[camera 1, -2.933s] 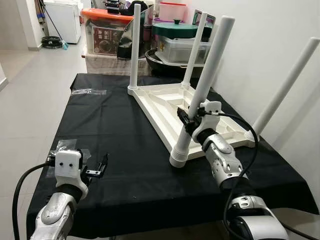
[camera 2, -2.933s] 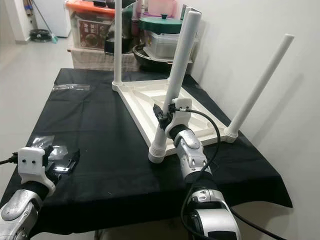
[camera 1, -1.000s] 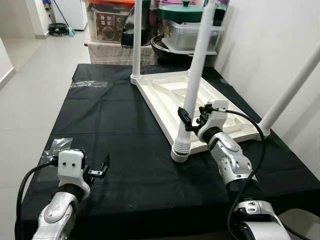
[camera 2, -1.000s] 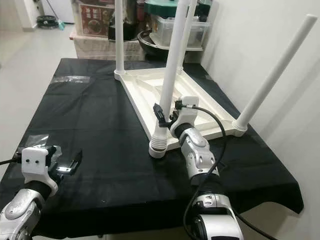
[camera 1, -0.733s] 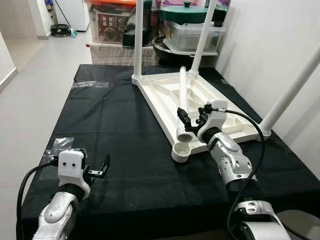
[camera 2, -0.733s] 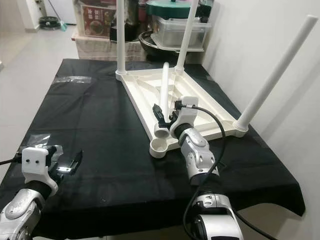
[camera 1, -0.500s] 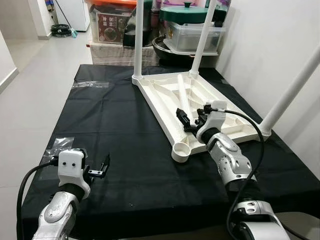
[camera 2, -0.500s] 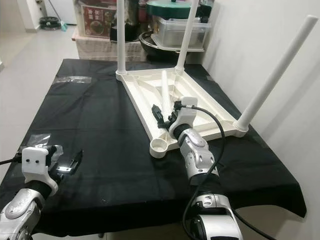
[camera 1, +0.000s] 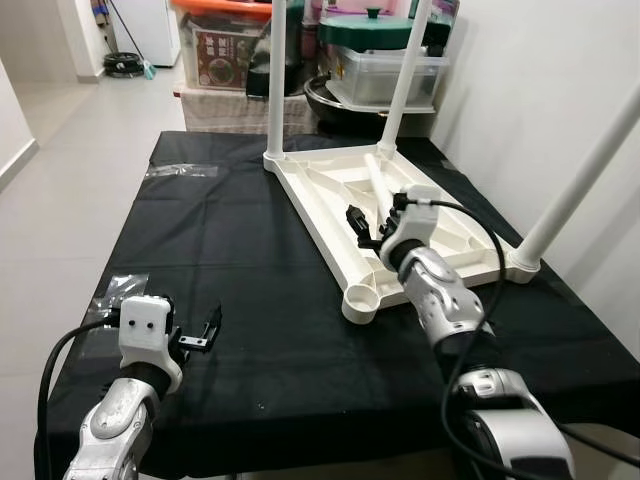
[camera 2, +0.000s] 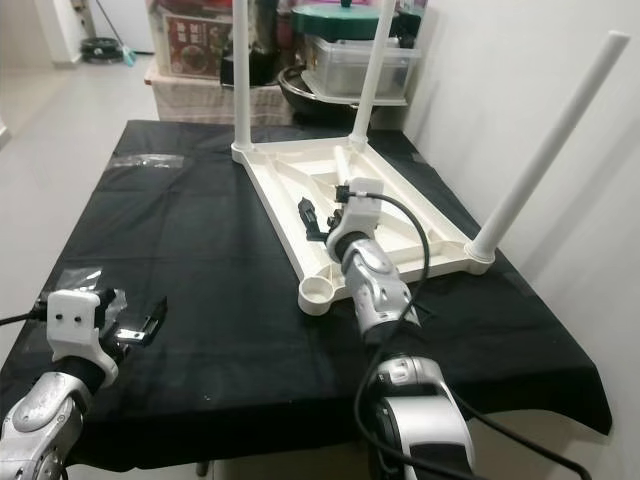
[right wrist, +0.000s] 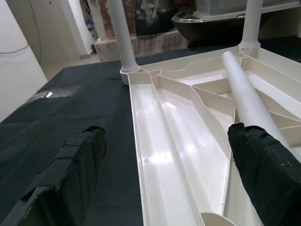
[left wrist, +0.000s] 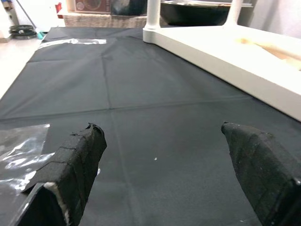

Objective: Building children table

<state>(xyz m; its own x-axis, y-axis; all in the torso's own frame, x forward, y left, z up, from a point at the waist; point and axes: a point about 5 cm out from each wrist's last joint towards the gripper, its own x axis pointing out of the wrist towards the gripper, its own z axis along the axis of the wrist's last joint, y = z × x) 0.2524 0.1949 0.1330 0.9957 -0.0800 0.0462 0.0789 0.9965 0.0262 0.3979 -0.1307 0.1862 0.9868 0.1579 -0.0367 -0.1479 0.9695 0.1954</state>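
Three upright legs (camera 1: 276,85): standing on the upturned tabletop (camera 1: 320,200), two beyond the right gripper, one to its right.
One loose leg (right wrist: 247,99): lying flat inside the tabletop, beside the right gripper (camera 1: 367,226), fingers spread, holding nothing.
Left gripper (camera 1: 198,334): open above the black cloth (camera 1: 230,260), well apart.

light: bright, even indoor | glare — sheen on white tabletop underside (right wrist: 188,141) | focus: sharp — no blur
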